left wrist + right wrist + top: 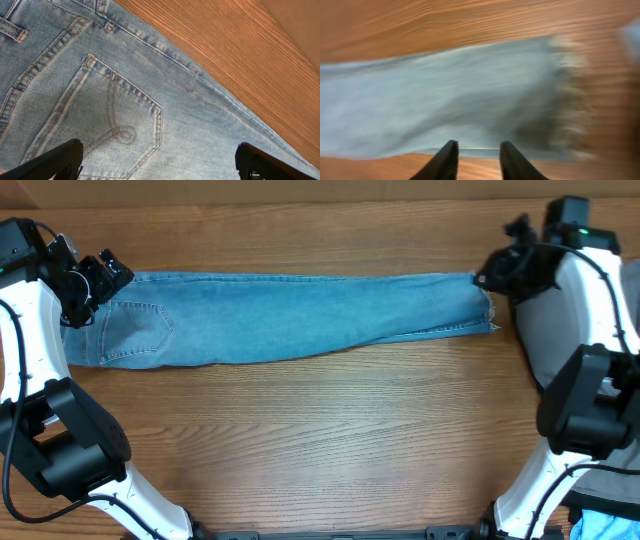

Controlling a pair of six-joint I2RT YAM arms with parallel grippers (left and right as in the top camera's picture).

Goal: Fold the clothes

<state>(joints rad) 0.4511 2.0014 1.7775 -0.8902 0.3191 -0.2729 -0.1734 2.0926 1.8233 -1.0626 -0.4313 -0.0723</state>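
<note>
1. While I look down from overhead, the jeans (300, 315) lie flat on the far half of the table (320, 440). Their long axis runs 9 to 3 o'clock, with the waist at 9 and the frayed hem (487, 310) at 3. My left gripper (90, 285) hangs over the waist end and my right gripper (492, 278) sits at the ankle end, so each arm is nearest its own end. Bare wood spreads toward 6 o'clock, which I judge is room enough to bring one end over the other. A grey garment (545, 340) lies just past the hem at 3 o'clock.
2. From my left wrist, my fingers (55, 160) stand spread wide with nothing between them, above the back pocket (117, 117). Wood shows beyond the denim at 1 o'clock.
3. From my right wrist the view is blurred. My fingers (445, 160) stand a little apart, pinching nothing I can see. The leg lies ahead at 12 o'clock, running 9 to 3, with the fray at 2 o'clock.
</note>
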